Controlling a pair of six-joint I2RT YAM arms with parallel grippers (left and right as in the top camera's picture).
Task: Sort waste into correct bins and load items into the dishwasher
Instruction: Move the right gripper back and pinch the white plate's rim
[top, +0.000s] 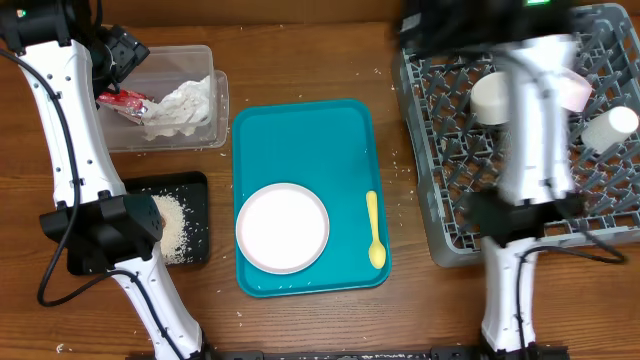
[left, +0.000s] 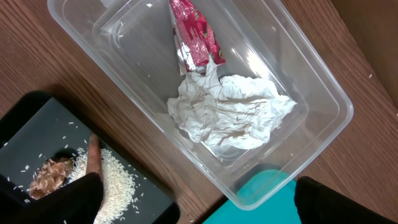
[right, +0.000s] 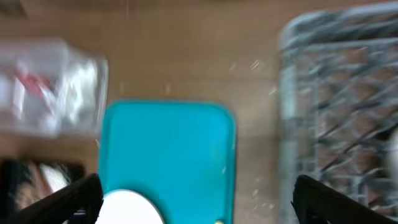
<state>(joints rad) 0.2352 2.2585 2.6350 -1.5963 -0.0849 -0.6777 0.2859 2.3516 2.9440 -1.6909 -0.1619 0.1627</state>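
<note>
over the far-left corner of the desk, the left gripper (left: 196, 202) hangs with its fingers (left: 68, 199) spread wide and nothing between them. directly under it sits the clear tub (left: 124, 56). inside the tub, the crumpled napkin (left: 230, 115) touches the red wrapper (left: 196, 37).

just beside the tub, toward the near-left corner, the black tray (left: 37, 130) holds the rice (left: 115, 177), the brown lump (left: 50, 177) and the thin stick (left: 93, 155). the tub looks light, so a finger that catches its rim on the way out would likely drag or tip it. the left arm's links also cross low over the black tray, and a careless sweep could scatter the grains onto the desk.

the right gripper (right: 199, 202) is also spread and empty. its view is smeared, with the grey rack (top: 450, 120) along the right edge of the desk and a white cup (top: 610, 128) already lodged in it.

mid-desk, toward the near edge, the teal tray (top: 300, 140) carries the round plate (top: 283, 228) and the yellow spoon (top: 374, 230), apart from each other.

both look awkward to pick up. the spoon lies flat and slim, so the pads may skid off it or push it along the tray. the plate offers only a low rim, and a shallow pinch could let it slip on the way to the rack. if both arms reach for the tray together, they risk colliding.
</note>
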